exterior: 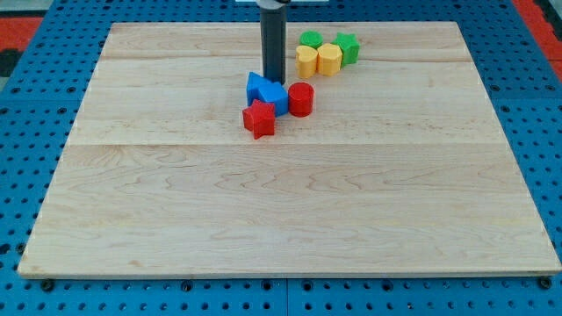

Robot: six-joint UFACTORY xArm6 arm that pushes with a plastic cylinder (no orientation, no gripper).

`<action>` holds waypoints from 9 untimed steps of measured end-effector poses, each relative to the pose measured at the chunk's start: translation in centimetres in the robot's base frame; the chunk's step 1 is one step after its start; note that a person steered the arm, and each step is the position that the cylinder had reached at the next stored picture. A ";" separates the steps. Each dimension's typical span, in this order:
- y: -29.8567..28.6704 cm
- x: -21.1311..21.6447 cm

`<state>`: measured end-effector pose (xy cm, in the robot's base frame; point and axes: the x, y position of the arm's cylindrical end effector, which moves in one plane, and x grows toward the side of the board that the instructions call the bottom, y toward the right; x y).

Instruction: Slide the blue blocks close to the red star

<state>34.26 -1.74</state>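
Blue blocks [266, 91], 2 of them, touch red star [259, 119] and red cylinder [301, 99]; my tip [273, 82], holding nothing, sits at their top edge.

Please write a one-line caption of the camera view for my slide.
My tip rests just behind the blue blocks, which sit against the red star beside the red cylinder.

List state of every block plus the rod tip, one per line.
red star: flat on board, touching blue blocks
blue blocks: two, pressed together, just above the star
red cylinder: upright, against the blue blocks' right
yellow blocks: two, side by side, near view's top
green blocks: two, behind the yellow ones
my tip: down at the blue blocks' top edge
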 end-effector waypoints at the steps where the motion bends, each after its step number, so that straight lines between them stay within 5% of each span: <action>1: -2.0 2.1; 3: -2.2 -1.5; 4: -8.8 -1.7; 5: -8.3 1.6; 7: -5.2 2.6; 8: -3.3 -2.0; 9: 3.9 -1.6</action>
<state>32.68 2.14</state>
